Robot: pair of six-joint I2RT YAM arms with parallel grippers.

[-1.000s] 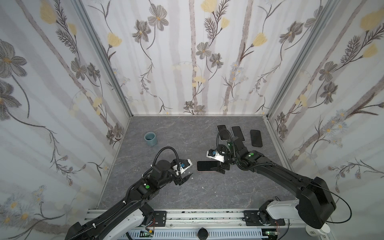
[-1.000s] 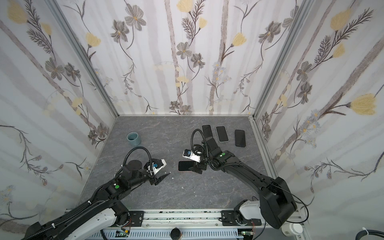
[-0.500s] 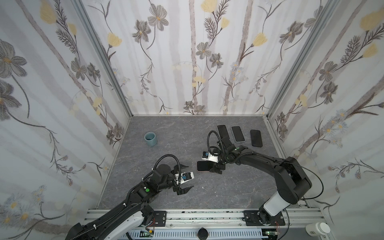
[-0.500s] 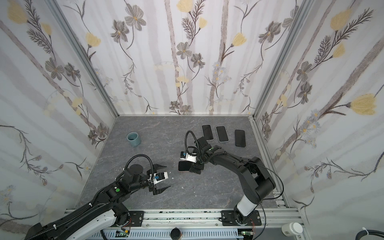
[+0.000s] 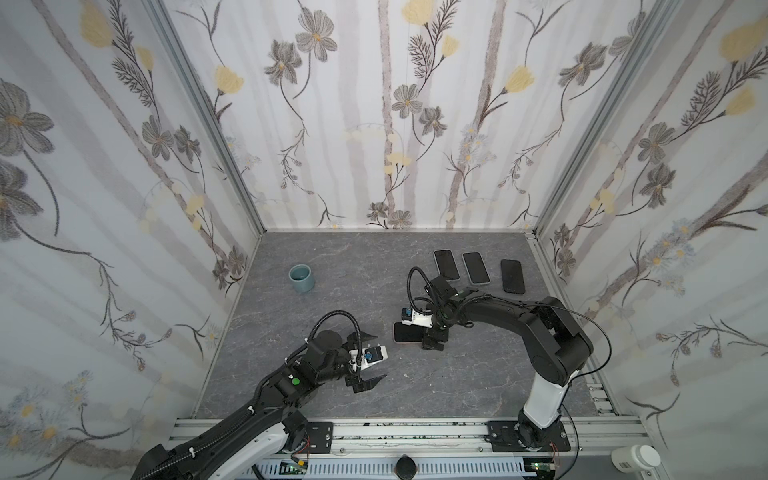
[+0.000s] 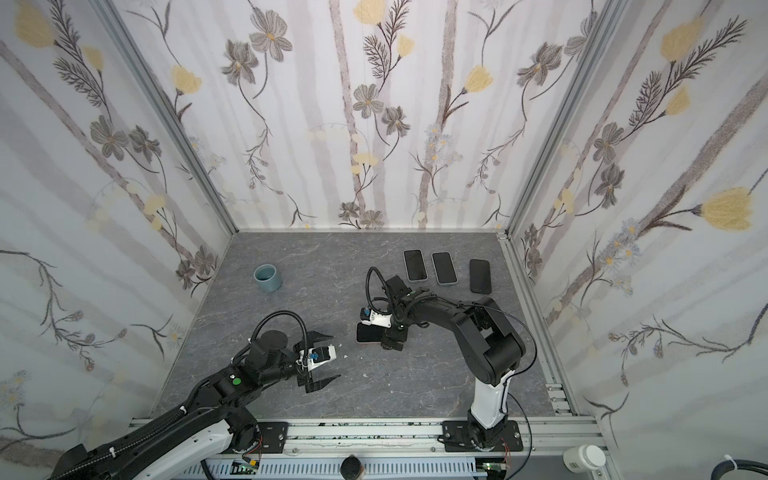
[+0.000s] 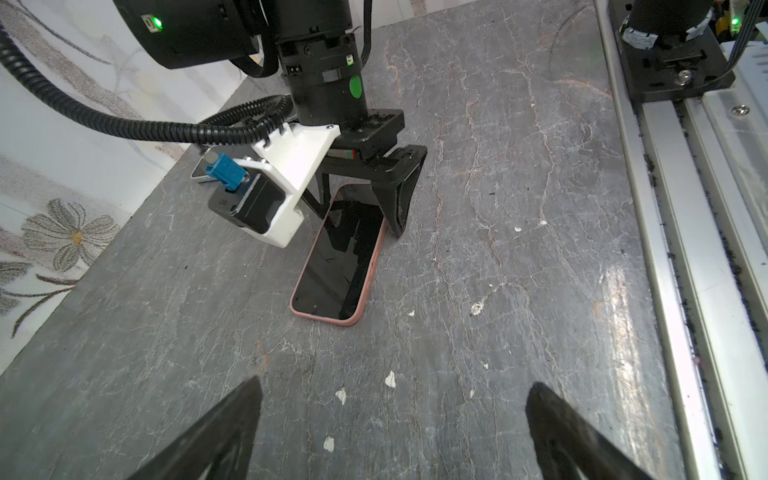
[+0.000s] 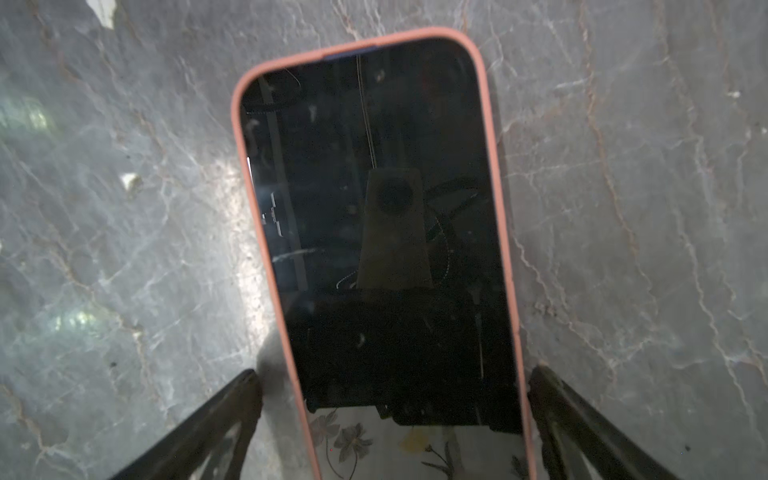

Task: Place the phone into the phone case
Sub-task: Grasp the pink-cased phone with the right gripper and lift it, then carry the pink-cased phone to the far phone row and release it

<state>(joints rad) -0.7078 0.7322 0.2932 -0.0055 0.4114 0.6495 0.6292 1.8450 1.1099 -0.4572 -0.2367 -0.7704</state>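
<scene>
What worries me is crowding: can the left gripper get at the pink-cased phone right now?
Probably, at the near end: left gripper open, bare table up to the pink-cased phone; the right gripper straddles its far end.

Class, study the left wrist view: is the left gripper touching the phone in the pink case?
No, the left gripper stands open, and bare table lies between it and the phone.
</scene>
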